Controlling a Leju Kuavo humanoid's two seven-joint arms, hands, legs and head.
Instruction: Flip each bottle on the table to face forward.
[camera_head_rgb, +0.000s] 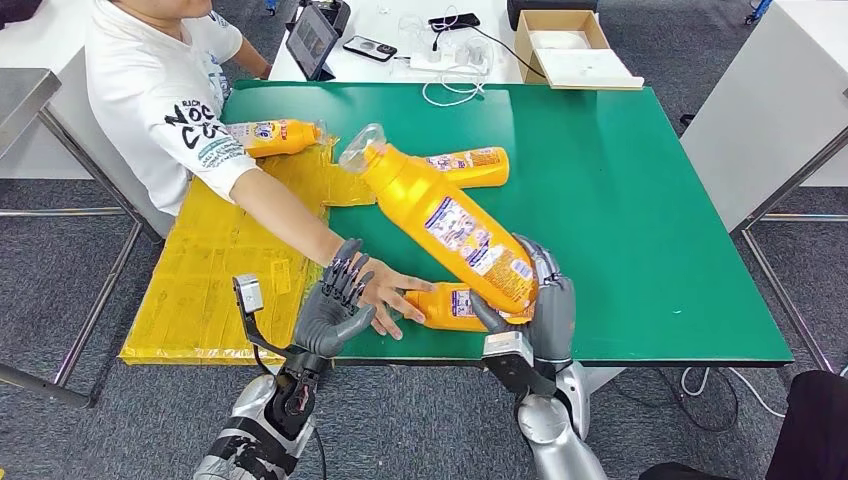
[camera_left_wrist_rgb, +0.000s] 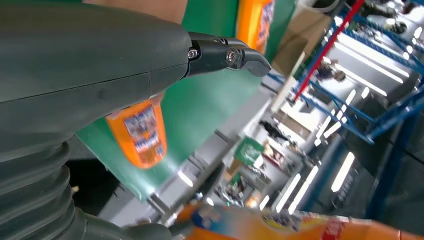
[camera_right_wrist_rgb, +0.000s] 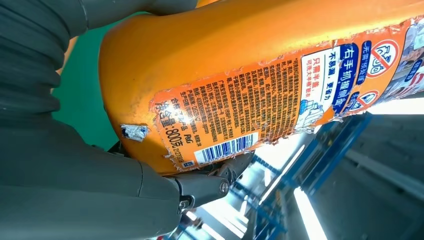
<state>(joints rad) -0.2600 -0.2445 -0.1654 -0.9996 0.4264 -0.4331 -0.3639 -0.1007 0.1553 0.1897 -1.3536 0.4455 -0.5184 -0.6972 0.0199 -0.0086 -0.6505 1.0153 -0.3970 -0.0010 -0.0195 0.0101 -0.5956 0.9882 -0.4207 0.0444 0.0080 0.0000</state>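
My right hand grips the base of a large yellow bottle and holds it tilted above the green table, its clear cap pointing far left. The right wrist view shows that held bottle close up, its back label with a barcode facing the camera. A second bottle lies on the table under the held one, near the front edge. Two more lie further back: a middle bottle and a far-left bottle. My left hand hovers at the front edge with fingers spread, holding nothing, beside a person's hand.
A person in a white shirt sits at the left and reaches an arm across the yellow taped mat. A cardboard box, a tablet and cables sit on the white table behind. The green table's right half is bare.
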